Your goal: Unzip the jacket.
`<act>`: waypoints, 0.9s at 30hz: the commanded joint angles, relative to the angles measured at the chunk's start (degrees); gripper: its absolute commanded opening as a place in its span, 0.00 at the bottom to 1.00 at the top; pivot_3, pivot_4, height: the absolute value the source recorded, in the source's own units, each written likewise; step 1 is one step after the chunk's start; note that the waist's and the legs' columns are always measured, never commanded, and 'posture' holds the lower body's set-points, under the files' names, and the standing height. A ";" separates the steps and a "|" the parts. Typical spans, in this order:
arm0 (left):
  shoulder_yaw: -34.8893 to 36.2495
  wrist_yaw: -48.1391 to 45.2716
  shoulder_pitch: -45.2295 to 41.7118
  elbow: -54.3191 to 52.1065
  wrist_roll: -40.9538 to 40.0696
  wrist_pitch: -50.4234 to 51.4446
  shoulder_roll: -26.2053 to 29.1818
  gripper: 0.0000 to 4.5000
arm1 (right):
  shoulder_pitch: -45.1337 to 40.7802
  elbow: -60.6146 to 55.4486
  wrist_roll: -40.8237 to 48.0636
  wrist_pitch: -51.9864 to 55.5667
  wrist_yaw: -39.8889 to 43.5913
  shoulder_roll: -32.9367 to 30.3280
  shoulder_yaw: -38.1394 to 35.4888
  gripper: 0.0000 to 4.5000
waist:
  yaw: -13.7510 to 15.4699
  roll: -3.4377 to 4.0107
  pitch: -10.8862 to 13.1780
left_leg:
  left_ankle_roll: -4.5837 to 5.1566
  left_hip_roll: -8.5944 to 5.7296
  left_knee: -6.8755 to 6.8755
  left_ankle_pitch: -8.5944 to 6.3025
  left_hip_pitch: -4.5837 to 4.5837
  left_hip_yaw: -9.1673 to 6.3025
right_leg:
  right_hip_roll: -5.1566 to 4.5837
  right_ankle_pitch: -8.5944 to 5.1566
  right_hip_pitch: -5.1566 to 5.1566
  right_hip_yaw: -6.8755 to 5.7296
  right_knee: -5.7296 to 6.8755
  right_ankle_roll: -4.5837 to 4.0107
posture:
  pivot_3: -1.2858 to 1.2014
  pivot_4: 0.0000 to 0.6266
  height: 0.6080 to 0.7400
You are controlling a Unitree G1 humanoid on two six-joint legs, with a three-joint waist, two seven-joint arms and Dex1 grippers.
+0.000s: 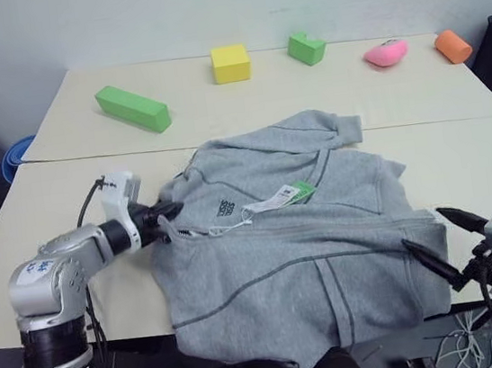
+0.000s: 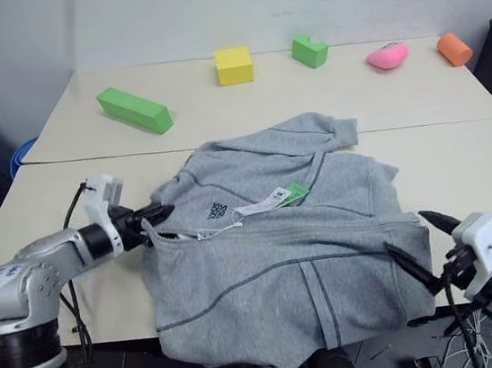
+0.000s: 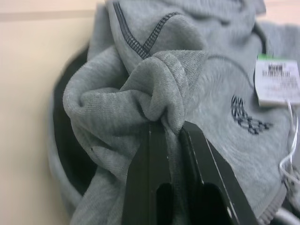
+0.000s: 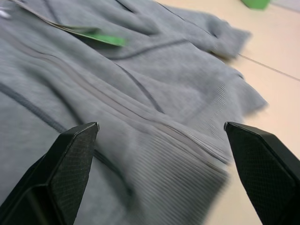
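Grey fleece covered the near middle of the tabletop (image 1: 65, 185): the jacket (image 1: 311, 266) lay spread front-up, its near edge hanging over the front rim. Right gripper (image 1: 444, 244) hovered at the jacket's near right corner, by the ribbed hem; its two black fingers (image 4: 70, 164) stood wide apart with nothing between them, the hem and zip line lying in the gap below. Left gripper (image 1: 171, 219) sat at the jacket's left edge, fingers (image 3: 154, 159) pinched together on a bunched fold of grey cloth near the collar. From that fold a zip line ran across the chest toward the right hem; whether its teeth were parted I could not tell. Small black logo (image 1: 225, 208) sat on the chest just beside the left gripper. White paper tag (image 1: 275, 200) with a green tag (image 1: 304, 189) under it lay on the chest, tied by a thin white string. One sleeve cuff (image 1: 343, 126) reached toward the far right.

Beyond the jacket, past a seam in the tabletop, foam blocks stood in a loose row, well apart: long green block (image 1: 133, 108) at left, yellow cube (image 1: 230, 63), small green block (image 1: 306, 48), pink piece (image 1: 386, 53), orange piece (image 1: 453, 46) at far right. Blue object (image 1: 14, 158) showed off the tabletop's left edge.
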 commanded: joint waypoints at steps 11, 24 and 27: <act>-0.57 -17.36 4.59 2.50 -5.14 -12.51 14.55 0.00 | -7.69 1.69 6.15 2.04 5.00 -3.69 -3.22 1.00 | -0.15 0.02 0.01 | -0.30 0.27 -0.07 -0.05 0.13 0.15 | 0.25 -0.13 -0.02 0.00 0.02 -0.21 | 0.52 0.24 1.00; -2.71 -42.20 -7.59 29.72 1.78 -47.37 22.72 0.83 | -14.35 -6.47 -1.64 -2.26 11.04 -8.14 11.68 1.00 | -0.14 0.02 0.03 | -0.29 0.29 -0.09 -0.07 0.21 0.41 | 0.30 -0.13 -0.09 -0.26 0.08 -0.22 | 0.52 0.24 1.00; -3.66 -44.67 -13.20 27.89 -3.96 -38.50 21.60 0.83 | -22.57 -6.03 -6.65 -0.77 10.26 -8.71 21.83 1.00 | -0.24 0.02 0.03 | -0.27 0.29 -0.05 -0.06 0.14 0.41 | 0.30 -0.12 -0.14 -0.30 0.11 -0.21 | 0.52 0.24 1.00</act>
